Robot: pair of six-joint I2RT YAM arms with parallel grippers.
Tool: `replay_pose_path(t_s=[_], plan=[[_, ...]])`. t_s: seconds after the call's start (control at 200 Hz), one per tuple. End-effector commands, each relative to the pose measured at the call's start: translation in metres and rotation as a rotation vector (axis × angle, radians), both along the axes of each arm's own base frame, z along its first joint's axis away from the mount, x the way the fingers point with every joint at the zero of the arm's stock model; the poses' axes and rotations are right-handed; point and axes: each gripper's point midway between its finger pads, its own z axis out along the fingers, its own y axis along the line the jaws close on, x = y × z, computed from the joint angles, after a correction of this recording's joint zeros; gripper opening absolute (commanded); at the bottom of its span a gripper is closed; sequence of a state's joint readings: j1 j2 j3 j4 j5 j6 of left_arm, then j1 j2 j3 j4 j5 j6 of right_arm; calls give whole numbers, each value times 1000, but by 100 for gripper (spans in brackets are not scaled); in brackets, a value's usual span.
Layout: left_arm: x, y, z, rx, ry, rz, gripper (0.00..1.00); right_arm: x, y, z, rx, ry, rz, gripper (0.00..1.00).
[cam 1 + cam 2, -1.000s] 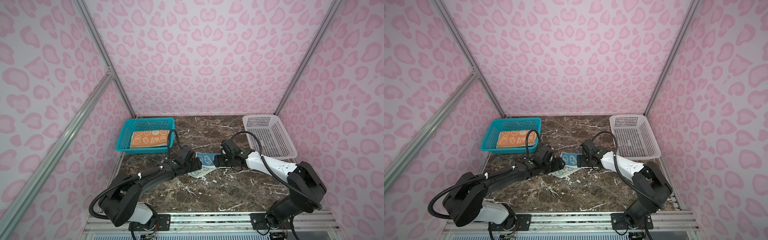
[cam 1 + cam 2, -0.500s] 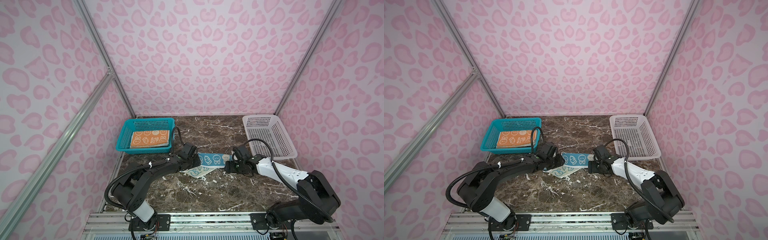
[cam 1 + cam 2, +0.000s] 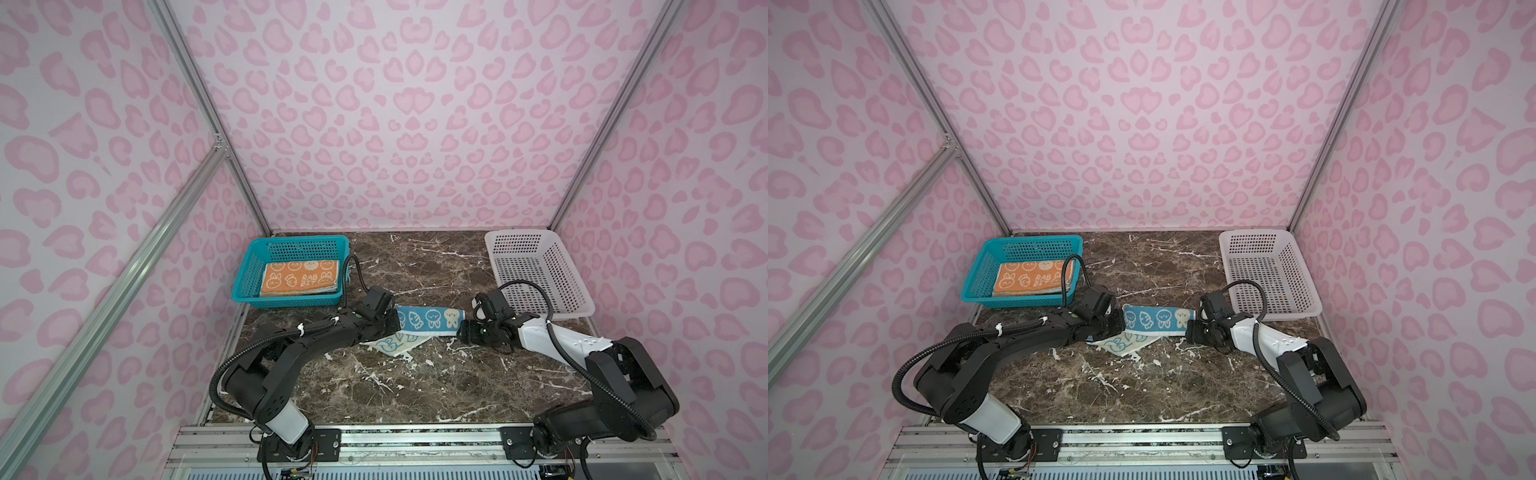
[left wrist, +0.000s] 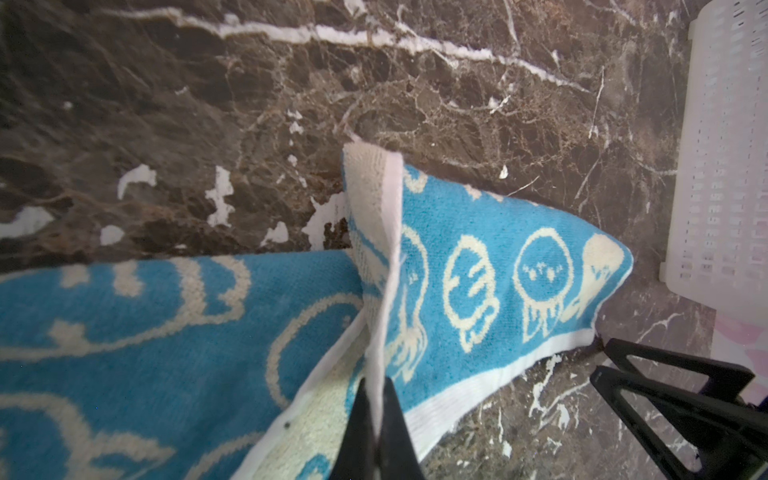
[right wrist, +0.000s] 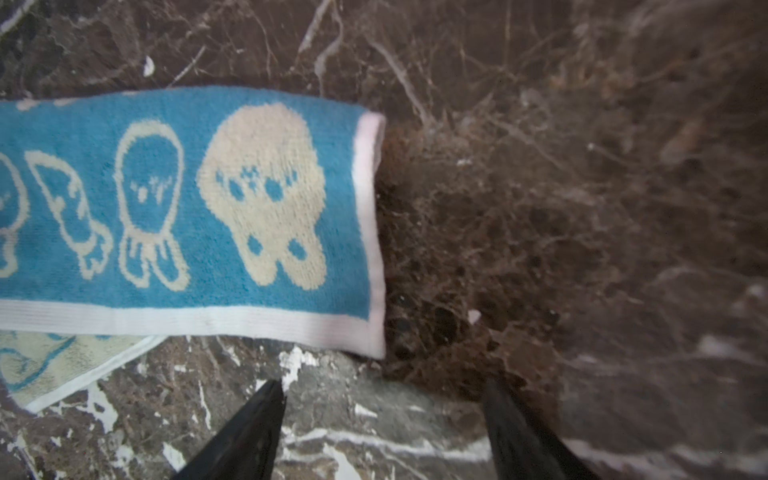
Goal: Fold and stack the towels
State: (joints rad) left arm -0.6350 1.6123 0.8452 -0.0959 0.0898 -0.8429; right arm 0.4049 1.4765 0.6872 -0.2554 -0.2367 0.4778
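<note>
The blue towel with white rabbit drawings lies mid-table as a long folded strip, and a pale flap of its underside pokes out in front. My left gripper is shut on the white hem at the strip's left end, which stands up as a ridge. My right gripper is open just off the strip's right end, with only bare marble between its fingers. The orange towel lies folded flat in the teal basket.
The white basket stands at the back right, close behind my right arm. The teal basket sits at the back left beside my left arm's cable. Pink walls with metal posts close in three sides. Brown marble table runs to the front rail.
My left gripper has closed on the blue towel's hem. My right gripper drew back to the right, off the towel's end, and its jaws narrowed a little.
</note>
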Motion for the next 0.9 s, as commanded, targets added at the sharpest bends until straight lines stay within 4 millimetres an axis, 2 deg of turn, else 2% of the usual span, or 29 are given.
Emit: replay_pose_path(t_s=[0.0, 0.18, 0.45, 0.585, 0.71, 0.815, 0.895], plan=[[1, 2, 1, 2, -7, 5, 3, -15, 4, -11, 13, 74, 10, 74], [1, 2, 3, 3, -7, 3, 3, -21, 9, -21, -8, 92, 25, 64], [1, 2, 3, 9, -6, 3, 3, -29, 12, -39, -61, 125, 31, 39], [0, 4, 1, 18, -3, 6, 3, -29, 9, -43, -78, 132, 24, 20], [-3, 5, -5, 18, 9, 6, 3, -29, 8, -47, -85, 137, 21, 7], [-5, 6, -10, 24, 19, 10, 3, -27, 9, -47, -86, 136, 22, 0], [-7, 9, -12, 31, 22, 11, 3, -27, 9, -45, -84, 134, 23, 0]])
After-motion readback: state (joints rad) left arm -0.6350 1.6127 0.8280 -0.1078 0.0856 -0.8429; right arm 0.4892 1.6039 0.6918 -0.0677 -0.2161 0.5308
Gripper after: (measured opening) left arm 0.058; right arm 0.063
